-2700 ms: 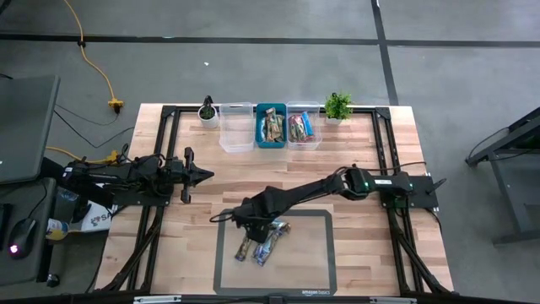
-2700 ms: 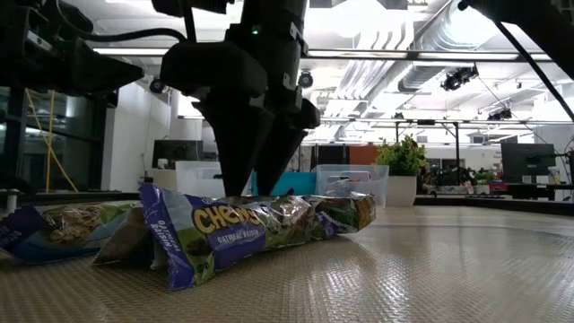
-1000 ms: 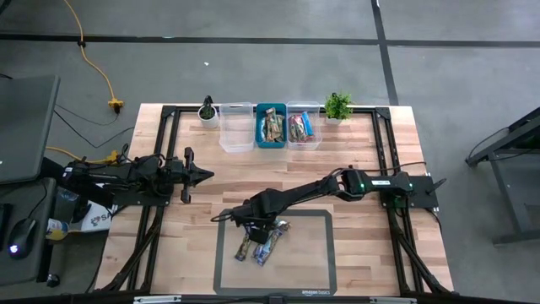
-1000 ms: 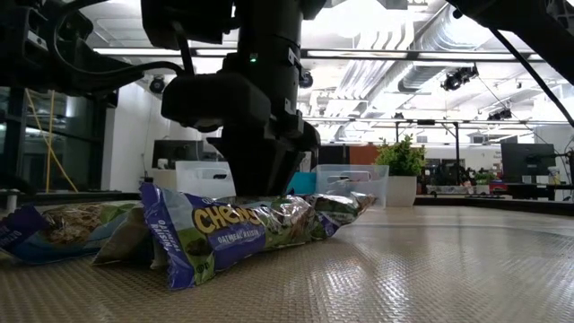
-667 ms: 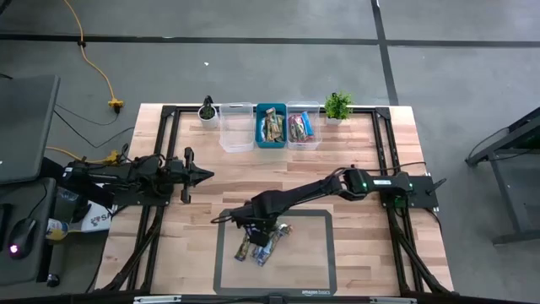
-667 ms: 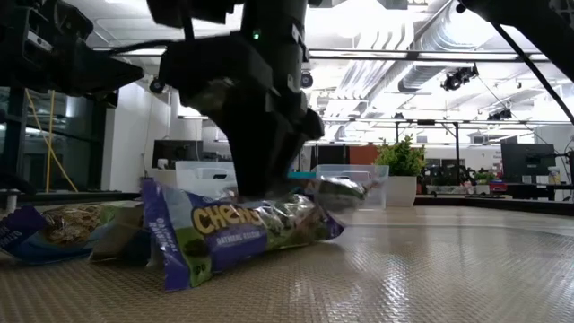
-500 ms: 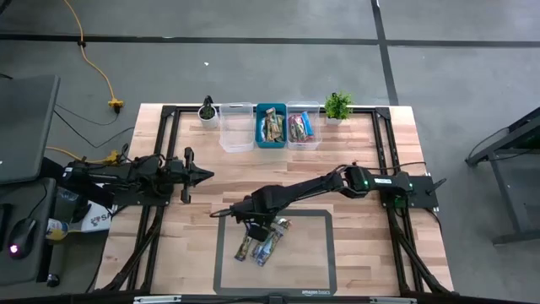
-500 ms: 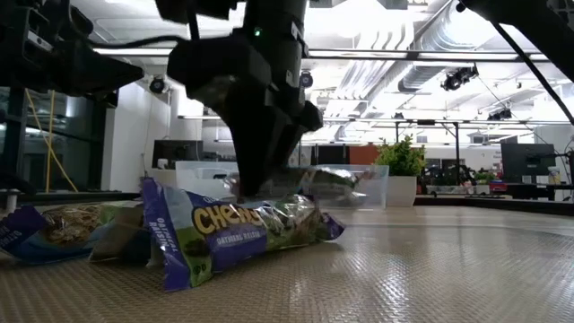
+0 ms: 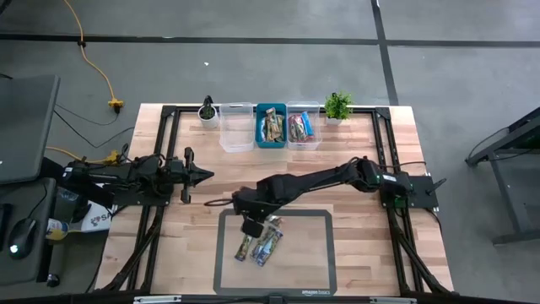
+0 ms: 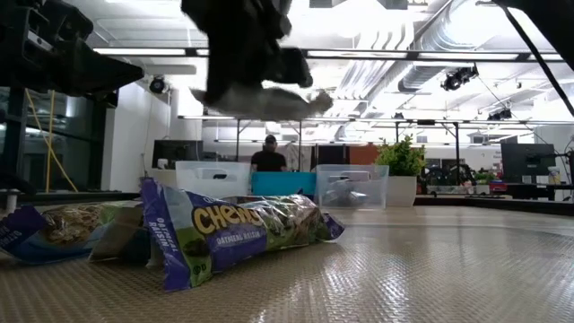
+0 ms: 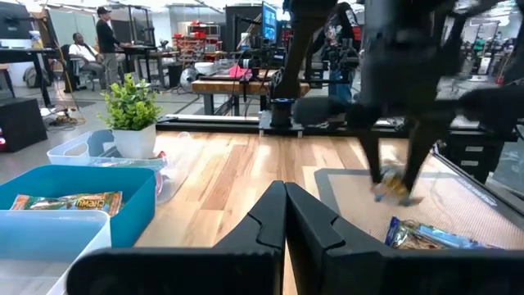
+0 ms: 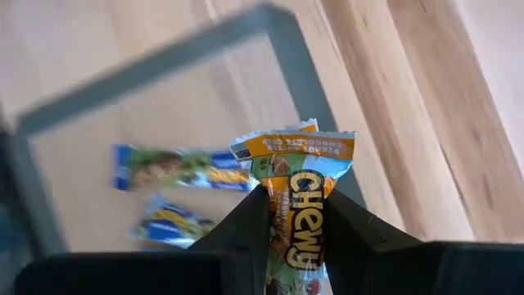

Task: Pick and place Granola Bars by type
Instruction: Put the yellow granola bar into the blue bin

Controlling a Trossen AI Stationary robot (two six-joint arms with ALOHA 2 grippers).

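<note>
**Q:** Starting nearest the low camera, what lay on the mat (image 9: 314, 253)?

**A:** Two bars remained on its woven surface: a blue oatmeal-raisin bar (image 10: 235, 235) in front, and a second blue bar (image 10: 56, 231) beside it, partly behind. Seen from above, both (image 9: 268, 247) (image 9: 245, 247) lay close together in the mat's left half.

**Q:** Where was the lifted bar, and how was it held?

**A:** The right gripper (image 9: 251, 226) hung over the mat's far-left part with its fingers nearly closed, pinching an orange-topped bar (image 12: 296, 215) by its middle. That bar was clear of the mat, raised well above the two resting bars (image 10: 260, 99).

**Q:** What stood between it and the bins?

**A:** Bare wooden tabletop (image 9: 354, 152) only; the right arm itself stretched across the table's right half.

**Q:** And the left arm?

**A:** The left gripper (image 9: 205, 175) waited at the table's left side, its fingers pressed together (image 11: 284, 215) and empty.

**Q:** What stood along the far edge?

**A:** Three bins in a row: a clear bin (image 9: 236, 127) at the left, a blue bin (image 9: 271, 125) in the middle holding tan-wrapped bars, and a second clear bin (image 9: 303, 126) at the right holding red and blue bars. A small dark plant (image 9: 207, 110) flanked the row on the left, a green plant (image 9: 338, 106) on the right. Beyond the table, a person (image 10: 267, 156) showed behind the bins.
</note>
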